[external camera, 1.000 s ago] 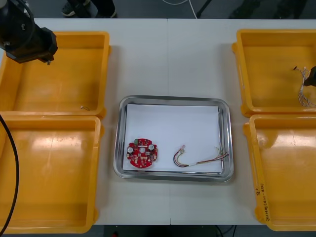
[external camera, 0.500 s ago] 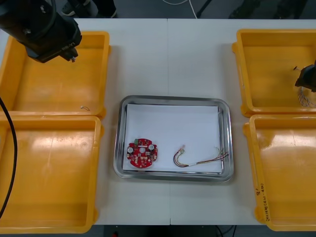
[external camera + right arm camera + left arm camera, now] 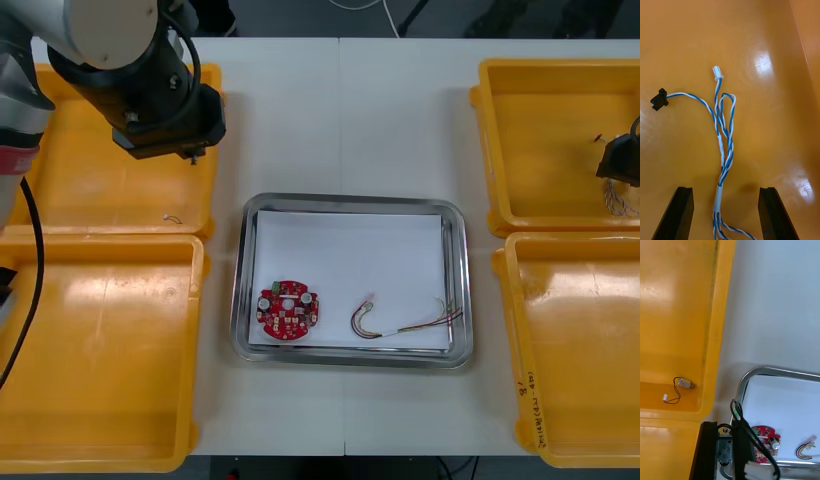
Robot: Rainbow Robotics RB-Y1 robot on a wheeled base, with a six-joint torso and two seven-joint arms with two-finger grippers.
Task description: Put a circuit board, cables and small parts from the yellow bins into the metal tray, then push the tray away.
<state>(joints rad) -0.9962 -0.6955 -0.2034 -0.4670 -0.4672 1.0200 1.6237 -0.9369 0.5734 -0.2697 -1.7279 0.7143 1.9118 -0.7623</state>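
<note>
Right gripper (image 3: pixel 725 215), spread, straddles the blue-and-white cable (image 3: pixel 724 150) in the far right yellow bin (image 3: pixel 550 130) and probably need only close; left gripper (image 3: pixel 724 426) pinches a small metal part with black wires (image 3: pixel 738 414) over the far left bin (image 3: pixel 80 175), metal tray (image 3: pixel 350 200) next.

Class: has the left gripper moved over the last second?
Yes. The left gripper, shut on a small metal part, crossed the far left yellow bin toward its wall nearest the metal tray.
</note>
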